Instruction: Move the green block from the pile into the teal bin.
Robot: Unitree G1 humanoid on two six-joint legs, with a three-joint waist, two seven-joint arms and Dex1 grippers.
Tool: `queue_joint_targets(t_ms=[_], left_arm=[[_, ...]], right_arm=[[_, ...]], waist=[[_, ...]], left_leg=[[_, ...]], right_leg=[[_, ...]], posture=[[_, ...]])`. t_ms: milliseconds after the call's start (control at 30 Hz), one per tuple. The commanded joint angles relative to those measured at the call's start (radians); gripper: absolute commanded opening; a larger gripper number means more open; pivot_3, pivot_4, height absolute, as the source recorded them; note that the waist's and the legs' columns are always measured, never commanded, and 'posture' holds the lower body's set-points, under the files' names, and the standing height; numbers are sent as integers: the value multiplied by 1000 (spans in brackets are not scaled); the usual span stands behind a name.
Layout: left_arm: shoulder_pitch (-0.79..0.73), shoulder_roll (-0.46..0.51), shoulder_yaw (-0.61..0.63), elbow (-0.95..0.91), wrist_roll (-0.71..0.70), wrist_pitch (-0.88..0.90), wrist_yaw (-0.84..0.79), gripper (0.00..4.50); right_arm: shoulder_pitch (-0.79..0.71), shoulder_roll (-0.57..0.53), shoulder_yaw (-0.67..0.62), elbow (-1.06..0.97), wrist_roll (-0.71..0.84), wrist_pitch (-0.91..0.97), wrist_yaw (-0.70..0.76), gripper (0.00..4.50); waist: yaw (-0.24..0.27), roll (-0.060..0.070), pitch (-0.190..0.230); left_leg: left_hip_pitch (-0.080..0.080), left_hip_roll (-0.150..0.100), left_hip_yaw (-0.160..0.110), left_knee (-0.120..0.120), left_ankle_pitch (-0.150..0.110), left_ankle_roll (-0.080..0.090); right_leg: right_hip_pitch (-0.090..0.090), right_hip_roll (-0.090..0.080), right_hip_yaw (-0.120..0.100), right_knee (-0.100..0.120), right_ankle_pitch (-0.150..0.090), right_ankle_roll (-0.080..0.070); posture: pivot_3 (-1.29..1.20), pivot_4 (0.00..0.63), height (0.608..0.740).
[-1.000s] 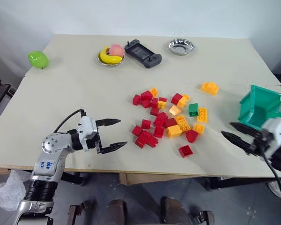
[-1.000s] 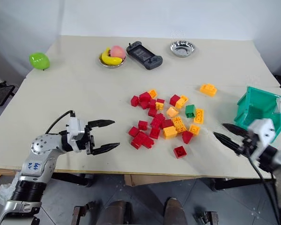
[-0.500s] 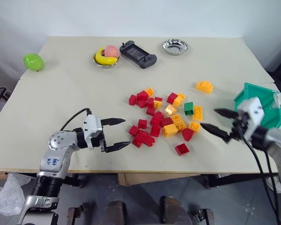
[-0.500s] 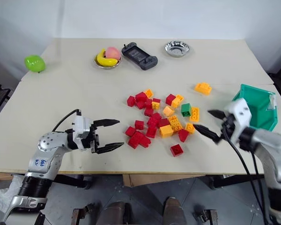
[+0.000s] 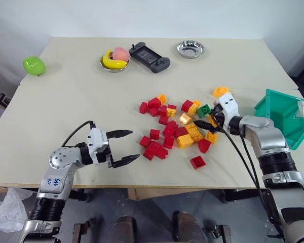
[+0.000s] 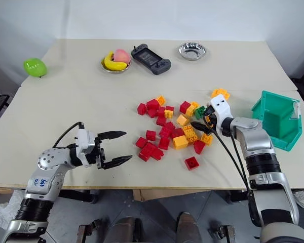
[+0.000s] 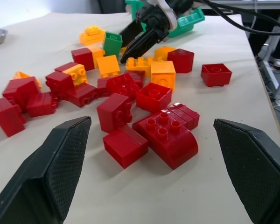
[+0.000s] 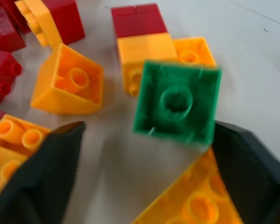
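The green block (image 5: 203, 110) lies at the right edge of the pile (image 5: 167, 126) of red, orange and yellow bricks. My right gripper (image 5: 202, 117) is at it, open, fingers (image 8: 37, 172) on either side of the block (image 8: 177, 105), which turns a face with a round hollow toward the wrist. The teal bin (image 5: 281, 114) stands to the right, near the table's right edge. My left gripper (image 5: 131, 147) stays open left of the pile, level, with nothing between its fingers (image 7: 51, 172). The left wrist view also has the block (image 7: 112, 43) and the right gripper (image 7: 135, 42).
At the back of the table are a lime-green round fruit (image 5: 33, 64), a bowl of banana and peach (image 5: 115, 58), a black game controller (image 5: 149, 56) and a metal bowl (image 5: 190, 48). A lone red brick (image 5: 198, 162) lies near the front edge.
My right gripper has travelled from beside the bin, away from the front edge and leftward, to the green block. The left arm has kept still. The camera has shifted a little.
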Motion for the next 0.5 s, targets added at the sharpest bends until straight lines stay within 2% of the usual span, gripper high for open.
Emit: queue_joint_targets(t_ms=[33, 133, 167, 300, 500], left_arm=[[10, 8, 15, -47, -9, -1, 10, 4500], [6, 6, 11, -44, -8, -2, 11, 4500], [-1, 3, 8, -38, -7, -3, 9, 4500], [-28, -10, -8, -20, -7, -6, 1, 4500], [-94, -82, -41, 12, -24, 0, -4, 4500]], right_arm=[[-12, 5, -39, 11, -6, -69, -11, 2583], [-9, 5, -46, 21, -13, -97, -16, 1565], [-4, 3, -50, 19, -14, -103, -17, 1467], [25, 8, -96, -27, 12, -174, -18, 1498], [176, -26, -316, -260, 168, -308, 8, 1498]], waist=[[-2, 0, 0], [-7, 0, 0], [-9, 0, 0], [-10, 0, 0], [0, 0, 0]], left_leg=[[0, 0, 0, 0, 0, 0], [0, 0, 0, 0, 0, 0], [0, 0, 0, 0, 0, 0], [0, 0, 0, 0, 0, 0], [0, 0, 0, 0, 0, 0]], right_leg=[[0, 0, 0, 0, 0, 0], [0, 0, 0, 0, 0, 0], [0, 0, 0, 0, 0, 0], [0, 0, 0, 0, 0, 0], [0, 0, 0, 0, 0, 0]], posture=[[0, 150, 740], [0, 150, 740], [0, 150, 740], [0, 150, 740], [0, 150, 740]])
